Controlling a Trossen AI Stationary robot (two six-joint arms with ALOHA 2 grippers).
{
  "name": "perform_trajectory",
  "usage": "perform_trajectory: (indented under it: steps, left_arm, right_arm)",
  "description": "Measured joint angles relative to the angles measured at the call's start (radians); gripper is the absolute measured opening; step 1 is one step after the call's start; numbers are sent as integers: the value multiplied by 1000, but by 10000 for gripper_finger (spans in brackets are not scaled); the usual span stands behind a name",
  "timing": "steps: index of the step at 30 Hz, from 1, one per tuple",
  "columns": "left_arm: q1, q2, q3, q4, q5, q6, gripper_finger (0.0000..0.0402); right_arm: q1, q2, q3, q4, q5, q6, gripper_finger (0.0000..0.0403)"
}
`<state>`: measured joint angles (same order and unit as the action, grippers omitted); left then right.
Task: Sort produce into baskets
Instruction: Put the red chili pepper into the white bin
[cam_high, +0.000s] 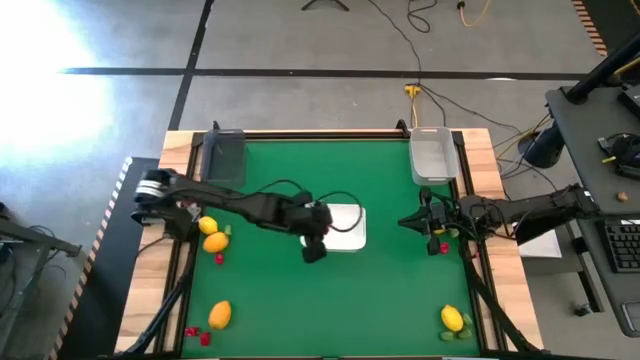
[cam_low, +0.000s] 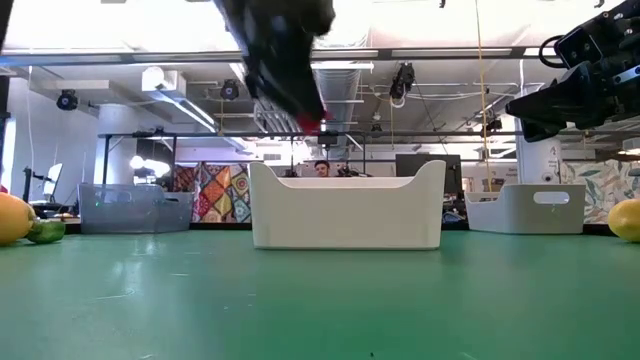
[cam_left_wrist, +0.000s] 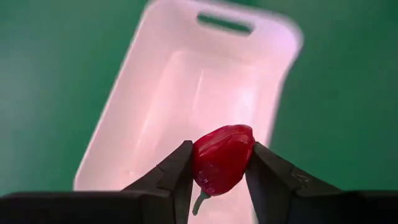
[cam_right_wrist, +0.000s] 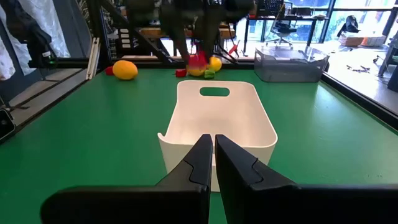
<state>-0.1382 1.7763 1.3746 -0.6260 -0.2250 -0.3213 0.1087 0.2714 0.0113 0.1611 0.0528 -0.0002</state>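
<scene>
My left gripper (cam_high: 314, 243) hangs above the near-left part of the white tray (cam_high: 350, 240) at the table's middle, shut on a small red fruit with a green stem (cam_left_wrist: 221, 159). The fruit shows red under the gripper in the low view (cam_low: 311, 124). My right gripper (cam_high: 405, 221) is shut and empty, right of the tray, pointing at it (cam_right_wrist: 214, 142). The clear bin (cam_high: 222, 156) stands at the far left and the white bin (cam_high: 433, 157) at the far right. My left gripper pinches the red fruit's two opposite sides (cam_left_wrist: 198, 163) between its two fingers. The fingers point down from above. The fruit is lifted clear over the tray's inside (cam_left_wrist: 186, 93), its green stem (cam_left_wrist: 198, 203) toward the gripper's body.
Two lemons with a green piece (cam_high: 210, 233) and a red berry (cam_high: 220, 259) lie left of the tray. An orange fruit (cam_high: 220, 315) and red berries (cam_high: 196, 334) lie near left. A lemon (cam_high: 452, 318) lies near right, and a red piece (cam_high: 443, 247) under my right arm.
</scene>
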Motion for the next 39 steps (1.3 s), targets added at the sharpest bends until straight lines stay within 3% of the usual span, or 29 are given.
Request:
perform_trajectory:
  steps: [9,17,22,32,39]
  left_arm:
    - [71,191,55,-46,32,-3,112]
    - [71,269,92,-57,28,-20,115]
    - [71,293,100,-56,23,-32,137]
    - [61,250,100,-65,-29,-18,219]
    - [-16,100,100,-171,-28,-32,249]
  right_arm:
    - [0,0,0,0,0,0,13]
    - [0,0,0,0,0,0,13]
    - [0,0,0,0,0,0,13]
    - [0,0,0,0,0,0,13]
    - [0,0,0,-1,0,0,13]
